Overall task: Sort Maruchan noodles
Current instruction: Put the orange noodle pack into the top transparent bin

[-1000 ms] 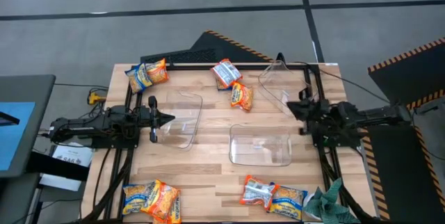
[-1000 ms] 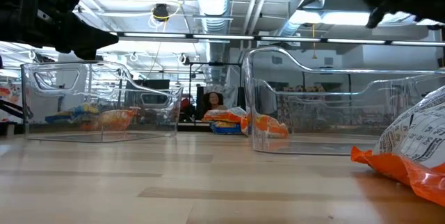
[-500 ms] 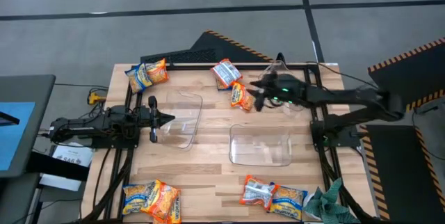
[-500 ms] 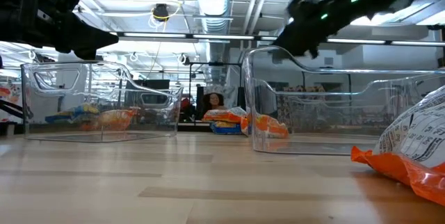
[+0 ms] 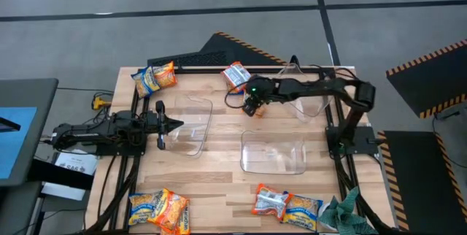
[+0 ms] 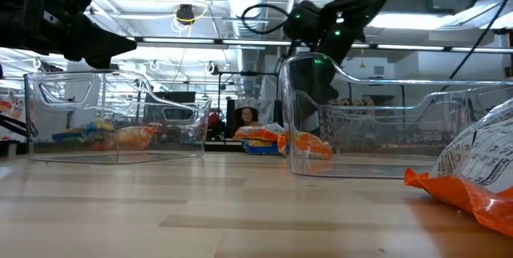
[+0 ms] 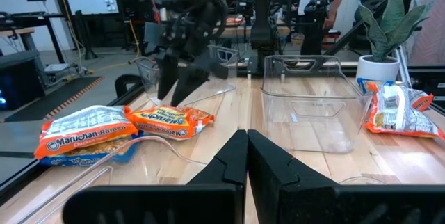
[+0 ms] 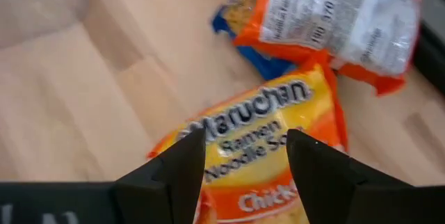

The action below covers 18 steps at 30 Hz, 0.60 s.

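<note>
right gripper (image 5: 252,104): we see it reached out over the table's far middle, fingers (image 8: 182,156) spread, hanging right above the orange packet (image 8: 268,147). Nothing pinched.
orange packet: directly under the right gripper, flat on the table (image 5: 219,184), label up reading Maruchan Ramen Noodle. One finger lines up over each of its sides in the right wrist view.
silver packet (image 8: 348,12): just past the right gripper's fingertips, overlapping the orange packet's far end; a blue-and-yellow corner sticks out from under it.
left gripper (image 5: 174,125): we see it parked at the table's left side, fingers pressed together, tip at the wall of the left bin (image 5: 191,129). Holding nothing.
left bin: clear, right in front of the left gripper. It is empty.
middle bin (image 5: 273,152): clear, near side of the right gripper, apart from it.
far bin (image 5: 295,89): clear, under the right arm's forearm, behind its gripper.
far-left packets (image 5: 154,77): yellow-blue and orange, at the far left corner, well apart from both grippers.
near-left packets (image 5: 159,209): a pile at the near edge, well away from the left gripper.
near-right packets (image 5: 287,203): orange and silver, at the near edge beside a green potted plant, well away from the right gripper.
</note>
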Motion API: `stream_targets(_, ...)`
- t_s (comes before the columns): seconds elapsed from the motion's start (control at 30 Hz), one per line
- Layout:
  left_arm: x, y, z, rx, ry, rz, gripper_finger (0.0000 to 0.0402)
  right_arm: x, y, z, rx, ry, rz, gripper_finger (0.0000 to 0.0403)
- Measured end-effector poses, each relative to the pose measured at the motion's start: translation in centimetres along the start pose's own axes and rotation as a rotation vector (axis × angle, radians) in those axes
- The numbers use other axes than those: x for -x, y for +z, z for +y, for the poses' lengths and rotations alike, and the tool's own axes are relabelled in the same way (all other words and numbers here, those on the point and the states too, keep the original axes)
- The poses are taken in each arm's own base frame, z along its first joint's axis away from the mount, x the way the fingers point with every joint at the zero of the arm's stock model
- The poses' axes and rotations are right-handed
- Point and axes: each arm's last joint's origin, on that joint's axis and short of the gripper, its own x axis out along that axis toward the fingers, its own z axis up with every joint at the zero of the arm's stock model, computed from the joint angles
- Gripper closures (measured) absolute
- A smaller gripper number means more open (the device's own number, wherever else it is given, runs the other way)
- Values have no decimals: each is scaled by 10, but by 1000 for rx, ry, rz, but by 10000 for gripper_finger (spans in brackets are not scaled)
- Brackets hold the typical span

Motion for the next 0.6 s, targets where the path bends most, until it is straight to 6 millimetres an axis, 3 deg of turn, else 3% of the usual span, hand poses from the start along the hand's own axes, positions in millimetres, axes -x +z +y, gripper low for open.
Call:
stream_targets(0.13, 0, 0, 0, 0, 0, 0, 401, -8, 3, 7, 40, -123, 43, 184)
stream_targets(0.6, 0, 0, 0, 0, 0, -1, 401, -19, -1, 7, 61, -165, 121, 185)
